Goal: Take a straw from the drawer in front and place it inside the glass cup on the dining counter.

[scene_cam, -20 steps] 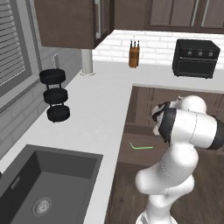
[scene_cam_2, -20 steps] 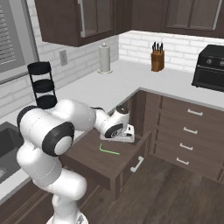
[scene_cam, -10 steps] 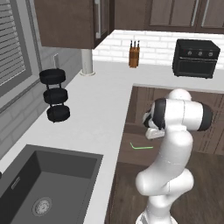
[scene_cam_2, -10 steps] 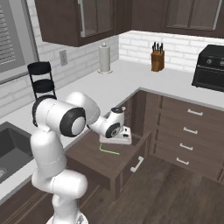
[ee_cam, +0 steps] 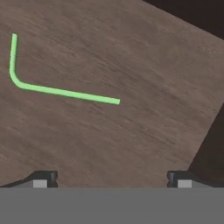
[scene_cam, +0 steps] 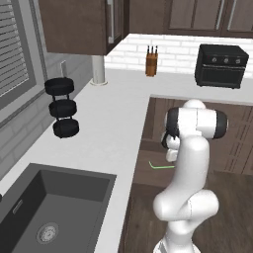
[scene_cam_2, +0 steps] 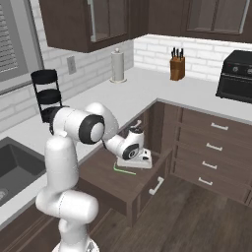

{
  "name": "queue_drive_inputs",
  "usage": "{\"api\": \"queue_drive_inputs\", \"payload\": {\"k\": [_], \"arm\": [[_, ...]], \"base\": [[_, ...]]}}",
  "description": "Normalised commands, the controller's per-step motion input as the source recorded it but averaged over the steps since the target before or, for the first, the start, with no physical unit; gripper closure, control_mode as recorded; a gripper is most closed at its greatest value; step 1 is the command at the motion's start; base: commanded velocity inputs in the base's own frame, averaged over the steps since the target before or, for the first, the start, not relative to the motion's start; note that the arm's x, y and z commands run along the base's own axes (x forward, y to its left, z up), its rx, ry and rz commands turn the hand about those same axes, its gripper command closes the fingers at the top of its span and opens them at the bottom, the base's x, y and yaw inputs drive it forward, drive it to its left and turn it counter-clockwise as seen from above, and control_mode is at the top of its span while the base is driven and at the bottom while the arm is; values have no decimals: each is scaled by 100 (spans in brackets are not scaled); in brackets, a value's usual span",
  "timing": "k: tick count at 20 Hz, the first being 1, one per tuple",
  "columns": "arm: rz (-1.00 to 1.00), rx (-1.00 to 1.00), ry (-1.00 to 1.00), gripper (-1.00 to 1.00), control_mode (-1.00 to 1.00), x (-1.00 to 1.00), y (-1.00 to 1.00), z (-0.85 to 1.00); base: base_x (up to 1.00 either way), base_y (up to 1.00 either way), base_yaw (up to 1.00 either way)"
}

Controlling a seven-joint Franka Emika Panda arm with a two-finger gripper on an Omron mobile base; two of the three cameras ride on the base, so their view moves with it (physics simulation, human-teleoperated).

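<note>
The dark-brown drawer (scene_cam_2: 109, 180) stands pulled out below the light-grey counter. On its floor (ee_cam: 144, 65) lies the light-green straw (ee_cam: 65, 92), thin, with a short bent end; it also shows as a green line (scene_cam: 160, 166) (scene_cam_2: 124, 171). My gripper (ee_cam: 111, 179) hangs just above the drawer floor, a little to one side of the straw, open, with nothing between its wide-set fingertips. The hand (scene_cam_2: 134, 151) (scene_cam: 170, 150) points down into the drawer. The glass cup and the dining counter are out of view.
The grey counter holds a sink (scene_cam: 54, 202), a black tiered stand (scene_cam: 62, 106), a paper-towel roll (scene_cam: 98, 69), a knife block (scene_cam: 151, 62) and a black toaster oven (scene_cam: 220, 64). Shut cabinet drawers (scene_cam_2: 211, 147) stand right of the open one. Wooden floor lies in front.
The arm's elbow has swung upright over the base while the hand stayed over the open drawer near the straw. The straw has shifted slightly with the drawer.
</note>
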Motion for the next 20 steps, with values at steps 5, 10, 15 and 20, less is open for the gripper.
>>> {"api": "queue_drive_inputs", "payload": {"k": [5, 10, 15, 20], "arm": [[-5, -5, 0, -100, -100, 0, -38, -32], [-12, -9, -2, -100, -100, -7, -68, -8], [-17, -12, -10, -100, -100, -26, -96, 2], [-7, -6, -10, -100, -100, -25, -27, 14]], "base": [[0, 0, 0], [0, 0, 0], [0, 0, 0], [0, 0, 0]]}}
